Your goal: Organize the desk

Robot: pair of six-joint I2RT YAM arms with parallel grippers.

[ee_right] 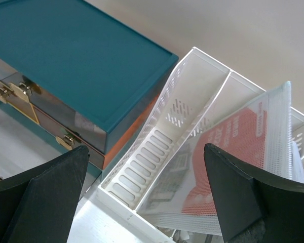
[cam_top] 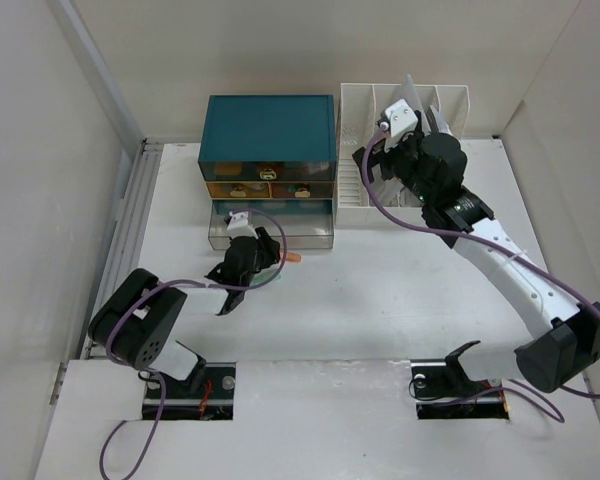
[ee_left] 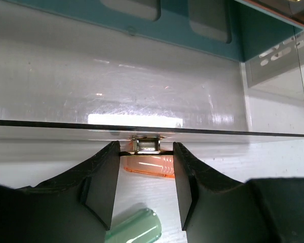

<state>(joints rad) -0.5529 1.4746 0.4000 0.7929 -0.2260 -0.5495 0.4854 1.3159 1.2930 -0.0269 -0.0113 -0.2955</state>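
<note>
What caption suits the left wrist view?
Left hand shut on the metal pull of the clear drawer; orange item and green tube lie beneath.

Overhead camera looks steeply down over the whole tabletop (cam_top: 380, 310). Left wrist camera sits low, close against the teal drawer box (ee_left: 192, 28); right wrist camera sees that box and the file rack (ee_right: 142, 169) from above.

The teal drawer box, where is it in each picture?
Top external: teal drawer box sits at the upper middle, at the back of the table.
Left wrist: its teal front runs along the top edge, above the clear drawer.
Right wrist: it fills the upper left.
Shared landmark: white file rack right beside it, in the top and right wrist views.
</note>
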